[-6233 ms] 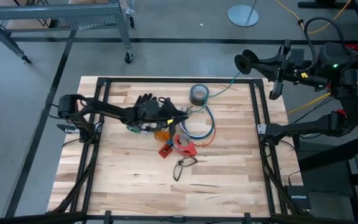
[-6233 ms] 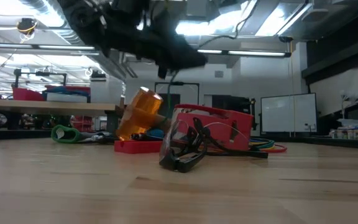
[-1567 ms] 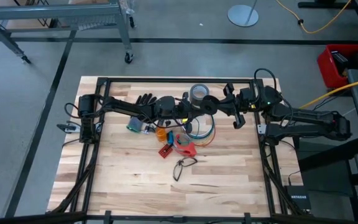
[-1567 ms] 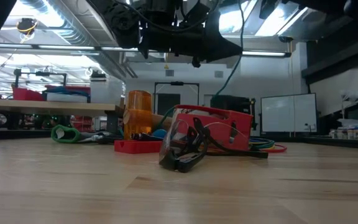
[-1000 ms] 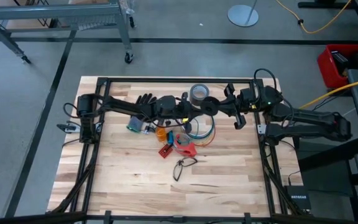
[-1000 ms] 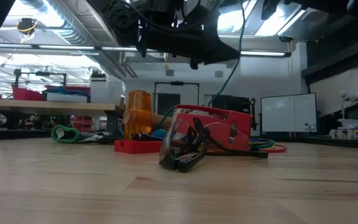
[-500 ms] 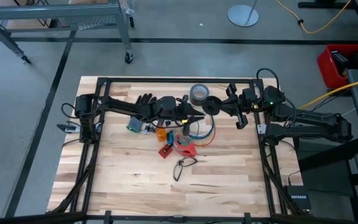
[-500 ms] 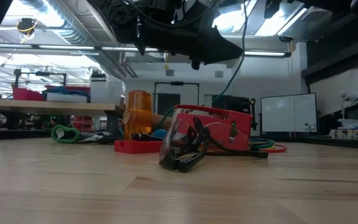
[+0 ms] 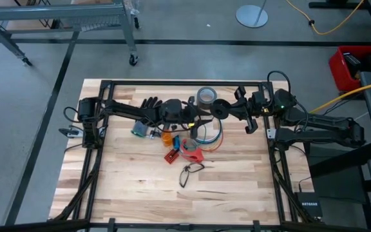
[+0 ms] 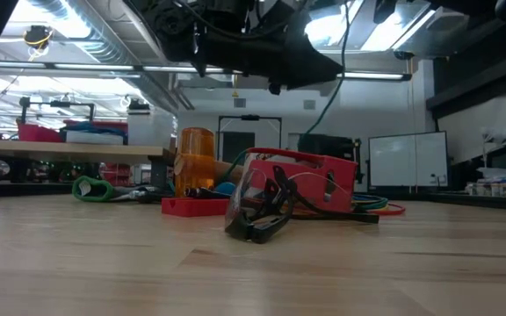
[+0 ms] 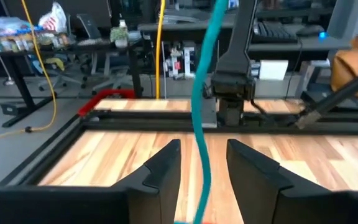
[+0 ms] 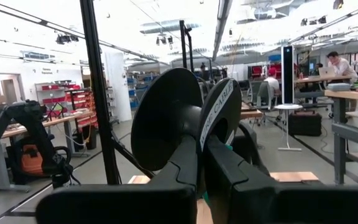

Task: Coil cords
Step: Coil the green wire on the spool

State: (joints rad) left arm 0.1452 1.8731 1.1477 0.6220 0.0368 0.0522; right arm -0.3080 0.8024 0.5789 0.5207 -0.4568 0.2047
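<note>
The cords (image 9: 207, 133) lie as a loose blue, white and orange loop on the table right of centre. A teal cord (image 11: 199, 124) rises from there and passes between the fingers of my open left gripper (image 11: 204, 148), apart from both. In the high view my left gripper (image 9: 203, 120) hovers over the loop's far edge. My right gripper (image 9: 229, 109) is level above the loop's far side, shut on a black spool (image 9: 216, 109). My right gripper pinches the spool by the rim of its labelled flange (image 12: 212, 134) between its two fingers, coming level from the table's right side. The spool is lifted clear of the table with its discs on edge.
A grey tape roll (image 9: 205, 96) sits just beyond the spool. A black glove (image 9: 151, 103), an orange hammer (image 10: 193, 162), a red tool (image 9: 190, 151) and safety glasses (image 10: 262, 211) lie around the table's middle. The near half of the table (image 9: 147, 193) is bare wood.
My left gripper has opened wider, shifted a little and let go of the teal cord, which now runs free between its fingers. My right gripper has come down and turned.
</note>
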